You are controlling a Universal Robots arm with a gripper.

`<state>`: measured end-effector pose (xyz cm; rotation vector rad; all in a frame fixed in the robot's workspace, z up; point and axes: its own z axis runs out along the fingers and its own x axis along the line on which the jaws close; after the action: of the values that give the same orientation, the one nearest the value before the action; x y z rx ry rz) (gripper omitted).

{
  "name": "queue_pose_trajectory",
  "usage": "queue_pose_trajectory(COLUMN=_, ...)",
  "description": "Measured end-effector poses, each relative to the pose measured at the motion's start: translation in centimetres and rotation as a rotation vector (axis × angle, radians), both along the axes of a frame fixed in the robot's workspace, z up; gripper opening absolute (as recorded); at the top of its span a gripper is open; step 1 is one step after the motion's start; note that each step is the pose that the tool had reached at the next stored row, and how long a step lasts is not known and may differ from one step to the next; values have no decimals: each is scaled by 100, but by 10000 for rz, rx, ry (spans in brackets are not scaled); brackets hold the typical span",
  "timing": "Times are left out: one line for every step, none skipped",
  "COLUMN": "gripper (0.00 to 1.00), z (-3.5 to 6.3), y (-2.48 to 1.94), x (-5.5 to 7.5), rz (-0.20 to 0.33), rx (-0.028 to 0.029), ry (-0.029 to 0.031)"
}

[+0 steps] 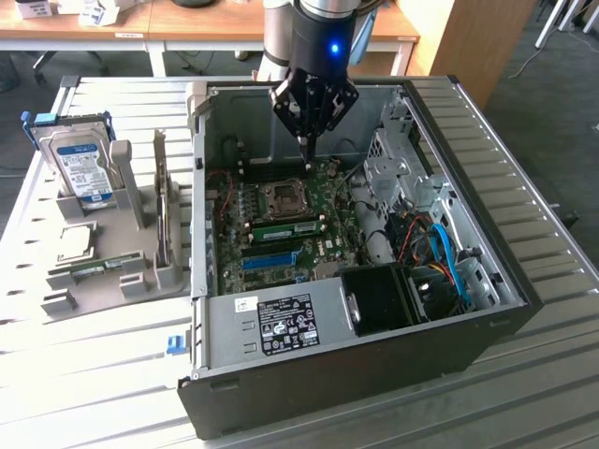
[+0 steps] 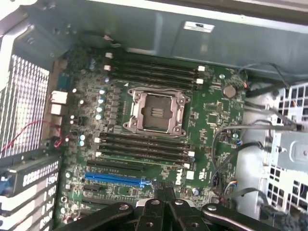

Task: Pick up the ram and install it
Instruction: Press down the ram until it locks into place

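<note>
The open computer case [image 1: 309, 383] lies on its side on the ribbed metal counter [image 1: 552, 374], its motherboard [image 2: 211, 106] facing up. The claw [image 1: 305, 155] hangs inside the case above the board's far edge, just beyond the CPU socket [image 1: 284, 196], with its tips pointing straight down. The fingers [image 1: 303, 140] are pressed together into one thin point with nothing pinched between them. In the wrist view the claw [image 2: 163, 191] shows as two dark fingertips meeting at the frame's edge, over the board near the end of the blue slot strip [image 2: 114, 179]. From there the empty CPU socket [image 2: 155, 111] sits between two banks of long dark memory slots [image 2: 144, 147]. The ram [image 1: 94, 268] lies well apart from the claw, outside the case on the exterior view's left. It is a thin green stick resting flat in a groove of the grey holder [image 1: 140, 224]. The hard drive [image 1: 82, 164] with its blue-white label stands upright at the far end of that same holder. A greenish strip lies beside the socket inside the case, but I cannot tell whether it is a seated stick or bare board.
</note>
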<state>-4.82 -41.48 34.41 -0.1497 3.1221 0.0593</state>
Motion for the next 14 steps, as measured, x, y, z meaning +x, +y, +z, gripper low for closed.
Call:
queue_pose_trajectory(gripper=11, z=0, y=0, x=0, rz=-142, rx=0, ry=1)
queue_pose_trajectory(gripper=11, z=-1, y=0, x=0, rz=-286, rx=1, ry=0)
queue_pose_trajectory(gripper=11, z=-1, y=0, x=0, rz=-430, rx=2, ry=0)
queue_pose_trajectory(gripper=11, z=-1, y=0, x=0, rz=-576, rx=1, ry=0)
queue_pose_trajectory(gripper=11, z=-1, y=0, x=0, rz=-729, rx=1, ry=0)
queue_pose_trajectory(gripper=11, z=-1, y=0, x=0, rz=-877, rx=1, ry=0)
queue_pose_trajectory(gripper=11, z=-2, y=0, x=0, rz=-1021, rx=2, ry=0)
queue_pose_trajectory(gripper=11, z=-2, y=0, x=0, rz=-1167, rx=1, ry=0)
queue_pose_trajectory(gripper=11, z=-2, y=0, x=0, rz=-1309, rx=2, ry=0)
queue_pose_trajectory(gripper=11, z=-2, y=0, x=0, rz=-1451, rx=1, ry=0)
queue_pose_trajectory(gripper=11, z=-2, y=0, x=0, rz=-1599, rx=2, ry=0)
queue_pose_trajectory(gripper=11, z=-2, y=0, x=0, rz=-1714, rx=2, ry=0)
queue_pose_trajectory(gripper=11, z=-2, y=0, x=0, rz=-1748, rx=2, ry=0)
queue_pose_trajectory(gripper=11, z=-2, y=0, x=0, rz=-1748, rx=2, ry=0)
